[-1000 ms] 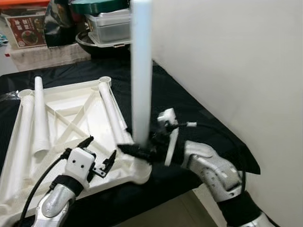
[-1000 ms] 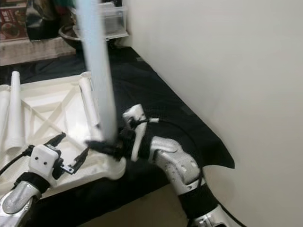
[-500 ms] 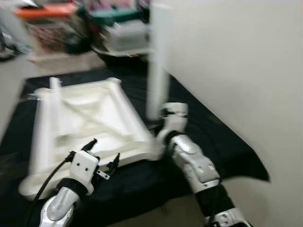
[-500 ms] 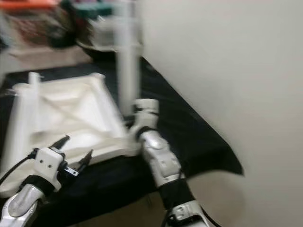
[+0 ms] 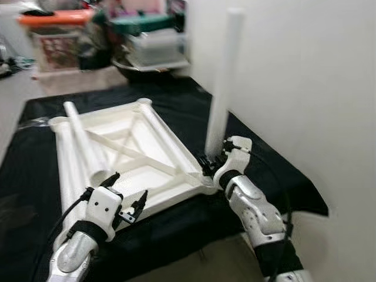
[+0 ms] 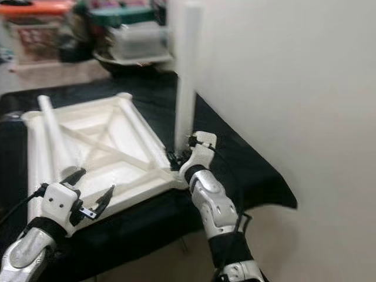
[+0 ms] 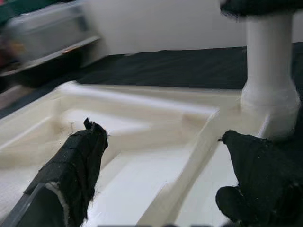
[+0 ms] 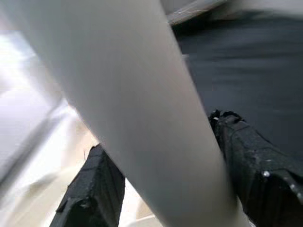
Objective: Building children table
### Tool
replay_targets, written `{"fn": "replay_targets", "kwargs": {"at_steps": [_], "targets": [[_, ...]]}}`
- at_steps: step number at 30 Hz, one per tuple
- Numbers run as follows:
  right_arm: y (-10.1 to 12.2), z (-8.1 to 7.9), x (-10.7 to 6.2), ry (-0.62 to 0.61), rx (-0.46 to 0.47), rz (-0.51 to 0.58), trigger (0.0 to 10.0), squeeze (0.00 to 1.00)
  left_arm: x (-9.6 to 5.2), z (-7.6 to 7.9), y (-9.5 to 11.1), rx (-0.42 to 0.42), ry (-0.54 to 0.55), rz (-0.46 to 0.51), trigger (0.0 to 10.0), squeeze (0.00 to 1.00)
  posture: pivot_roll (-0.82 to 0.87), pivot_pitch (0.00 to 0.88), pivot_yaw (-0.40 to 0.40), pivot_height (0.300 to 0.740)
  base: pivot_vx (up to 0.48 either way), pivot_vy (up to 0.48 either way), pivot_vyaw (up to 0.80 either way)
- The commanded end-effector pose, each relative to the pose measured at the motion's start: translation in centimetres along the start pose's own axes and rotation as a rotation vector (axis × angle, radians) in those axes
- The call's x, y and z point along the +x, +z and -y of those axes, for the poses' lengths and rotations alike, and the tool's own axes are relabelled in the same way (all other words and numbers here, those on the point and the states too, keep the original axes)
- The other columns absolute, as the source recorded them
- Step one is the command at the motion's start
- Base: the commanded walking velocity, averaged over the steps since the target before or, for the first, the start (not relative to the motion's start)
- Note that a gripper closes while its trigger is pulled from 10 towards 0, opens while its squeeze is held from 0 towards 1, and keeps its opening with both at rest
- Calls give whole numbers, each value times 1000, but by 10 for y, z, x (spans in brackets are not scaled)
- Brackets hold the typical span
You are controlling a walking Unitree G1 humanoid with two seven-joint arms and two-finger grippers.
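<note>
White plastic makes up the upturned children's tabletop, which lies underside up on a black cloth over the work surface. In the left eye view, 1 white table leg stands upright in the tabletop's corner socket nearest the pale wall. The right gripper is clamped on the base of that leg, just above the socket. Another loose leg lies across the tabletop's ribbed underside, on the side away from the wall. The left gripper hovers over the tabletop's near edge, fingers spread and holding nothing. Beyond the tabletop's far edge, storage boxes and a dark bowl are blurred.

The right eye view gives the same layout: the upright leg rises from the tabletop corner with the right gripper around its foot, and the left gripper sits spread at the near edge.

From the left wrist view, the 2 black fingers stand well apart over the tabletop ribs, and the leg sits seated in its round corner socket ahead.

From the right wrist view, the leg runs between the 2 black fingers, which press against it on either side.
</note>
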State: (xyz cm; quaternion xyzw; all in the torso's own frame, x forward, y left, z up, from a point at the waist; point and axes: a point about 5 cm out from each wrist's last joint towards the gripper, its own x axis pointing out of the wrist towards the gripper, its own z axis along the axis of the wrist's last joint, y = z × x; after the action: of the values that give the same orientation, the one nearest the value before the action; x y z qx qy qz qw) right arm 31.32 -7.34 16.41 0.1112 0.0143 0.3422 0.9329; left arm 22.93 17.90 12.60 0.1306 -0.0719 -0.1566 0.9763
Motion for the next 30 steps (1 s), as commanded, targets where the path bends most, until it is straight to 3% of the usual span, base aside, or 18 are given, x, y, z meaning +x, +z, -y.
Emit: {"fn": "replay_targets", "kwargs": {"at_steps": [1,2,3,5,6,9,10,12,13,15,16,17,18,20,26,28,29,30], "targets": [[12,-47,-2,456,-6,7,10000,0,0,0,-1,9,-10,0,10000,0,85,0,-26,740,0,0,0],[12,-47,-2,456,-6,7,10000,0,0,0,-1,9,-10,0,10000,0,85,0,-26,740,0,0,0],[12,-56,-14,624,-23,-31,10000,0,-1,-1,0,11,-10,0,10000,0,88,0,-29,740,0,0,0],[6,-60,-22,716,-50,-81,10000,0,-1,-2,0,13,-8,-1,10000,0,91,0,-31,740,0,0,0],[-2,-60,-26,737,-62,-117,3843,0,-1,-2,0,15,-4,-2,10000,0,97,0,-35,740,0,0,0],[-8,-59,-28,740,-69,-136,3843,0,-2,-1,0,15,-2,-3,10000,0,97,0,-35,740,0,0,0],[-19,-51,-20,621,-80,-154,0,0,-3,0,0,15,1,-5,10000,0,108,0,-35,740,0,0,0],[-23,-47,-15,540,-92,-154,0,0,-4,0,0,15,2,-7,10000,0,108,0,-35,740,0,0,0],[-28,-34,-3,355,-107,-164,0,0,-5,0,0,15,2,-7,10000,0,102,0,-30,740,0,0,0],[-28,-34,-3,355,-107,-164,0,0,-5,0,0,15,2,-7,10000,0,102,0,-30,740,0,0,0],[-39,32,4,-381,-90,-205,0,0,-4,2,0,17,-5,-9,10000,0,98,0,-24,740,0,0,0],[-39,32,4,-381,-90,-205,0,0,-4,2,0,17,-5,-9,10000,0,98,0,-24,740,0,0,0],[-45,55,-6,-664,-77,-225,0,0,-3,2,0,19,-8,-8,10000,0,99,0,-24,740,0,0,0],[-50,75,-30,-902,-47,-241,0,0,-1,2,1,20,-11,-5,10000,0,100,0,-22,740,0,0,0],[-47,73,-34,-894,-52,-224,0,0,0,3,1,19,-13,-3,10000,0,87,0,-14,740,0,0,0],[-42,48,-16,-638,-5,-173,10000,0,1,5,0,17,-21,-2,10000,0,82,0,-15,740,0,0,0],[-42,48,-16,-638,-5,-173,10000,0,1,5,0,17,-21,-2,10000,0,82,0,-15,740,0,0,0],[-33,25,-3,-415,45,-104,10000,816,1,5,0,15,-23,-1,10000,0,80,0,-17,740,0,0,0]]}}
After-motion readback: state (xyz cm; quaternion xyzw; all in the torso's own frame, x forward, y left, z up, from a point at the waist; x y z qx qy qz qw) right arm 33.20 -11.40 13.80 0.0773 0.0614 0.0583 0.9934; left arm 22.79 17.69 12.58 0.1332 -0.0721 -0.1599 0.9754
